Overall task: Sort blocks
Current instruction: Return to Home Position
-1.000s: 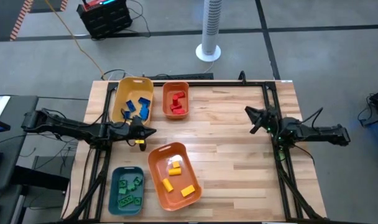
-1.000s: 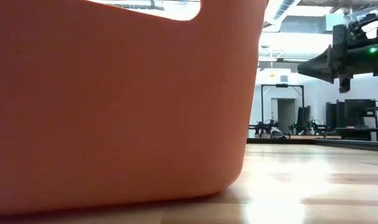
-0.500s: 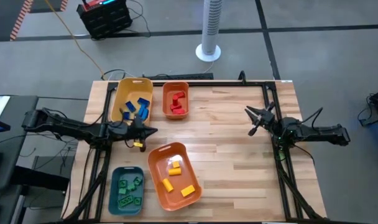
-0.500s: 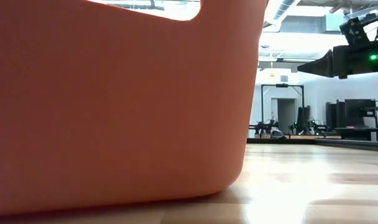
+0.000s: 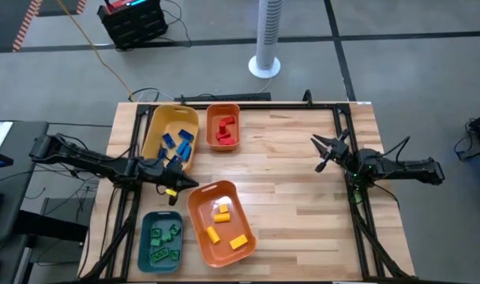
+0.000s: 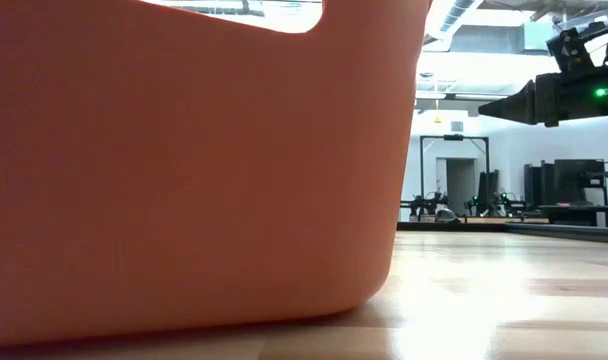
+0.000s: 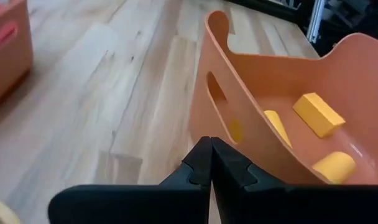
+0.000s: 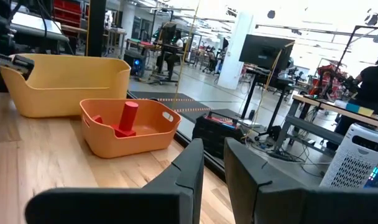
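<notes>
Two slim matte-black arms: left arm [image 5: 90, 162], right arm [image 5: 398, 167]; thin looping cables; green light [image 6: 596, 92] at right wrist; black wedge-shaped jaws

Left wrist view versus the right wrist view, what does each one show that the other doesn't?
Only the left wrist view shows the large orange bin holding yellow blocks, just past the shut left end effector. Only the right wrist view shows the slightly open right end effector and the room beyond, with a white fan and a person. Both show the wooden table and the small orange bin, which is cut off at the picture's edge in the left wrist view.
</notes>
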